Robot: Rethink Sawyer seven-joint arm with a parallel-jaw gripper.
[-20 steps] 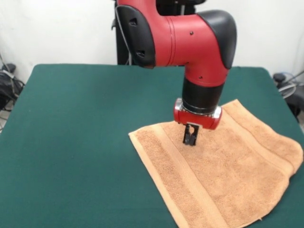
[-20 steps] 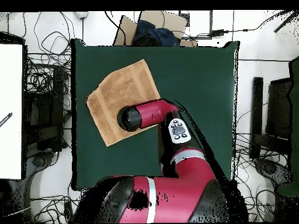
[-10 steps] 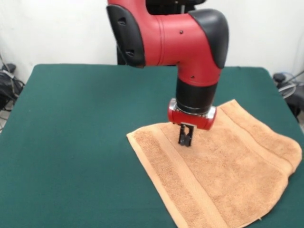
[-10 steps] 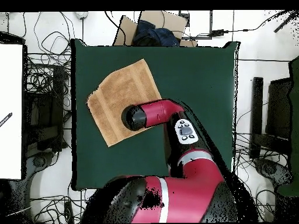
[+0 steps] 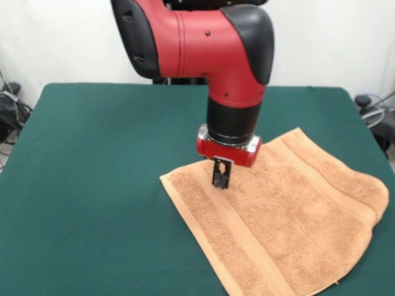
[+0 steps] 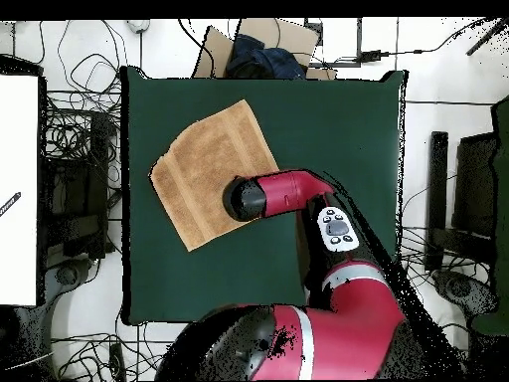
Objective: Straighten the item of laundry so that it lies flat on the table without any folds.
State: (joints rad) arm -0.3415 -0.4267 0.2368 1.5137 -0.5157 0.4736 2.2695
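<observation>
The orange-tan towel (image 5: 290, 222) lies mostly flat on the right half of the dark green table (image 5: 92, 154). A woven band runs along its left edge, its right side is rounded and looks folded under, and its near edge runs off the picture. My gripper (image 5: 220, 184) points straight down with its fingers together, tips on the towel just right of the band near the far left corner. I cannot tell whether cloth is pinched. In the overhead view the towel (image 6: 209, 174) lies at the table's (image 6: 328, 129) upper left, and the arm's wrist (image 6: 244, 199) hides the gripper.
A cardboard box holding dark cloth (image 6: 263, 50) sits beyond the table's far edge in the overhead view. Cables and equipment surround the table, and a white board (image 6: 18, 189) stands at the left. The towel lies near the table's edge.
My gripper has moved left in the front view, across the towel toward its band. The towel has shifted slightly left with it.
</observation>
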